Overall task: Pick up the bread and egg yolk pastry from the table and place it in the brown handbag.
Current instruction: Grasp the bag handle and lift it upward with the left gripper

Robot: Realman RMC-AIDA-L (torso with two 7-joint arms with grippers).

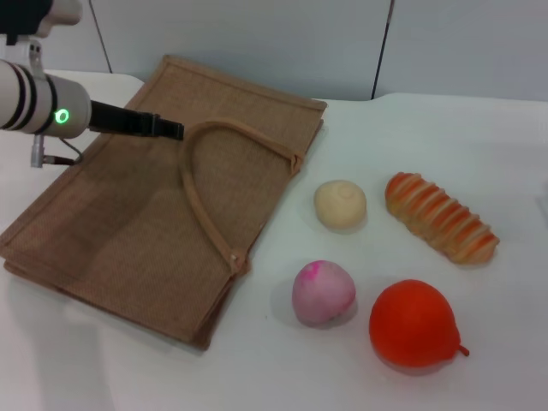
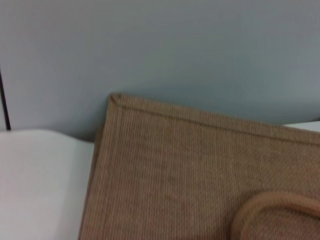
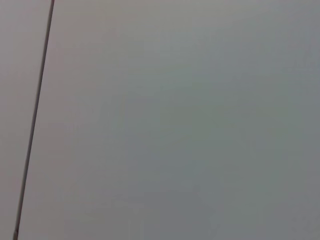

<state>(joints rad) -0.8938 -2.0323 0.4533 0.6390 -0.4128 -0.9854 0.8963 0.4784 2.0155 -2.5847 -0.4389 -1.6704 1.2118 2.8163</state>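
The brown handbag (image 1: 145, 214) lies flat on the white table at the left, its looped strap handle (image 1: 201, 197) resting on top. In the left wrist view the brown handbag (image 2: 200, 175) fills the lower part, with a piece of the handle (image 2: 272, 210) at the edge. My left gripper (image 1: 171, 128) hovers over the bag's far side, right beside the top of the handle loop. The egg yolk pastry (image 1: 340, 204), a pale round bun, sits just right of the bag. The bread (image 1: 440, 217), a striped golden loaf, lies further right. My right gripper is out of view.
A pink-topped pale ball (image 1: 323, 292) and an orange-red round fruit (image 1: 415, 324) sit near the front, in front of the pastry and the bread. A grey wall (image 1: 257, 34) stands behind the table. The right wrist view shows only the grey wall (image 3: 175, 125).
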